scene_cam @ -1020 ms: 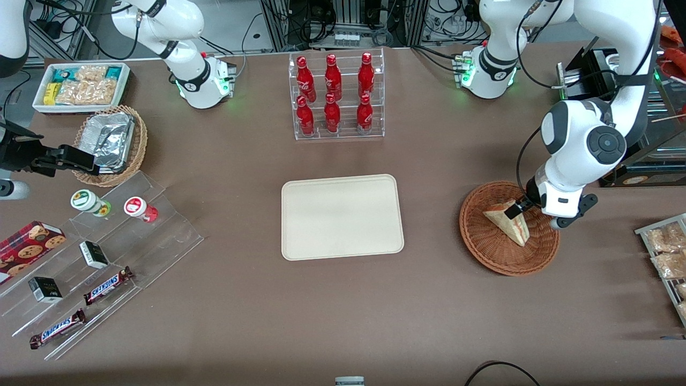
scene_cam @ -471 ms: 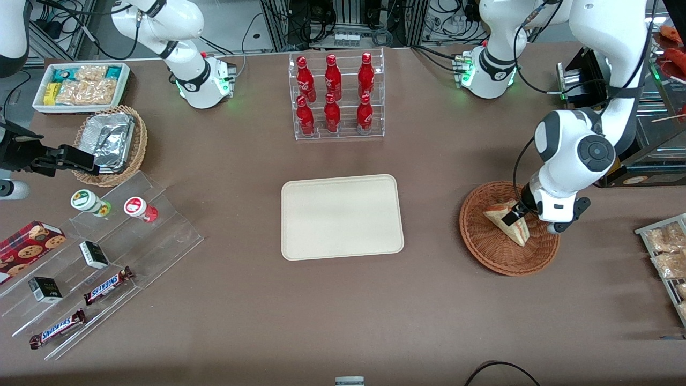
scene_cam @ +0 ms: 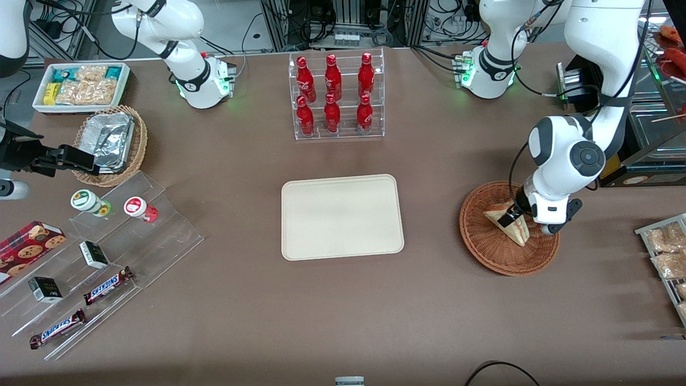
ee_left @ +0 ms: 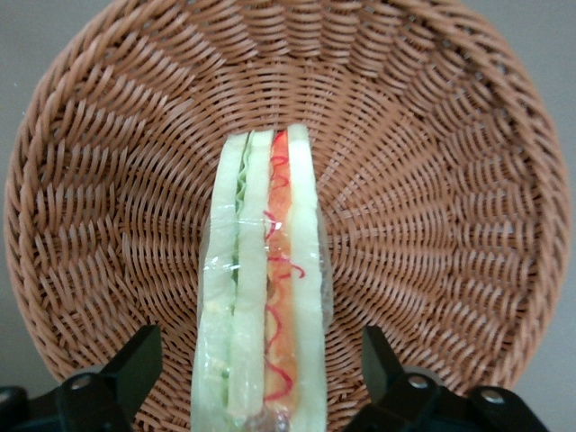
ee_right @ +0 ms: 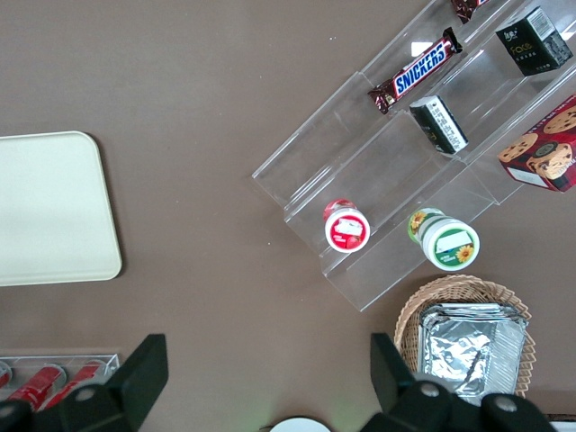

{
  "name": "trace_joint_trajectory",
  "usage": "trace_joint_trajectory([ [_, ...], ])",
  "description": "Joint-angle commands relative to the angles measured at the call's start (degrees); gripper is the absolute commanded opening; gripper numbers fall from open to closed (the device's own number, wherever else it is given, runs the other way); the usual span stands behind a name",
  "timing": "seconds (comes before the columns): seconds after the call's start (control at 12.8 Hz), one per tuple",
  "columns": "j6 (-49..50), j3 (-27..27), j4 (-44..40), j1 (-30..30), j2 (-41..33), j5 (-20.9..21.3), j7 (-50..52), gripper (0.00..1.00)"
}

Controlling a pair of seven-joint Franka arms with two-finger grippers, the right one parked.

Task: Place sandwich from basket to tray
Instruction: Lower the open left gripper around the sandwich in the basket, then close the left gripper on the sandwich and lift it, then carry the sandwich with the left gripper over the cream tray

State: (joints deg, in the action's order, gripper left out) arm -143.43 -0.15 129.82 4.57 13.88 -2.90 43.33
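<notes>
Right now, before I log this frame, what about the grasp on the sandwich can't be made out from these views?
- Front view: the arm's wrist covers most of the gripper, hiding its contact with the sandwich.
- Left wrist view: the fingers flank the sandwich with visible gaps; the picture's edge cuts off its near end.

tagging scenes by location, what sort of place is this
Probably a lab mock-up of a snack shop: a rack of red bottles, Snickers bars on clear steps, and the gripper over the sandwich in the basket.
</notes>
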Motion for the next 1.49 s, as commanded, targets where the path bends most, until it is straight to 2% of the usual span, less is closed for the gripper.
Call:
trace_joint_trajectory([
  [0.0,-1.3,0.2,1.6,0.7,-0.4,-1.0,0.8,0.28],
  [0.08,-0.9,0.2,1.7,0.7,-0.6,-1.0,0.8,0.01],
  [0.39,5.7,0.1,0.3,0.7,-4.3,-0.7,-1.0,0.0],
  [0.55,12.8,-0.2,-3.8,1.9,-4.6,-0.7,-3.9,0.0],
  [0.71,17.7,-0.3,-7.8,5.1,-4.1,-0.1,-5.1,0.0],
  [1.1,18.4,-0.3,-12.9,13.7,-2.5,0.1,-5.1,0.0],
  [1.41,21.8,-0.2,-21.7,22.3,3.9,0.3,-4.4,0.0],
])
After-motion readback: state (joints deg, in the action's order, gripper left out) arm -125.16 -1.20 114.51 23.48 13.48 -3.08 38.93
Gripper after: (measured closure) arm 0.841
